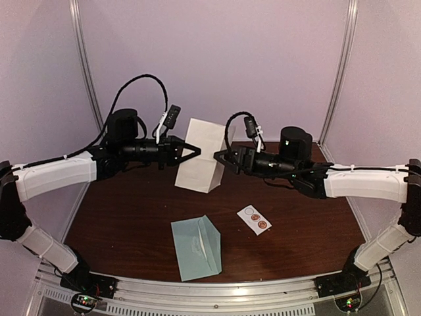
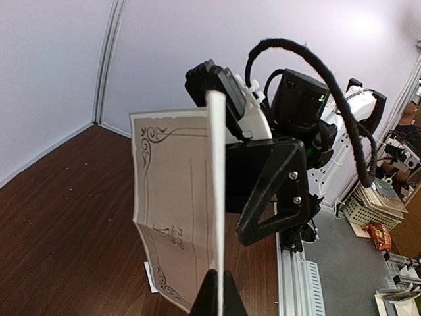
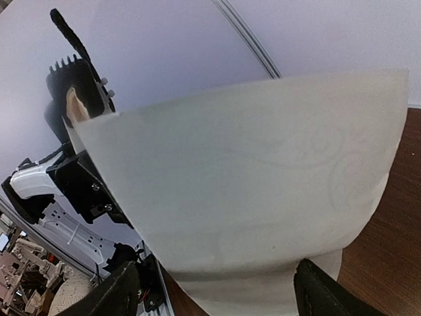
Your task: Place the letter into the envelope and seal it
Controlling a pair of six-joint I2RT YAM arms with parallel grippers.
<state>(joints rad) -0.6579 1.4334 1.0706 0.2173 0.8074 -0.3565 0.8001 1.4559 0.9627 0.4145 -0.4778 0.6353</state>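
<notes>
The letter [image 1: 200, 155] was off-white, and in the left wrist view it carried a dark printed border of thin ruled lines with curling scroll ornaments at the corners. At the lower centre of the top view, the envelope [image 1: 196, 249] was pale teal-green with a faint whitish print at its middle. To its right, the sticker strip [image 1: 254, 220] was white, with one pale round sticker and two reddish-brown ones. The table [image 1: 131, 217] was dark reddish-brown wood grain. The walls [image 1: 263, 52] were pale lilac-white. The left arm [image 1: 56, 174] and right arm [image 1: 368, 184] had white covers and black joints. The left gripper [image 1: 197, 150], right gripper [image 1: 218, 157] and cables [image 1: 141, 79] were black.
</notes>
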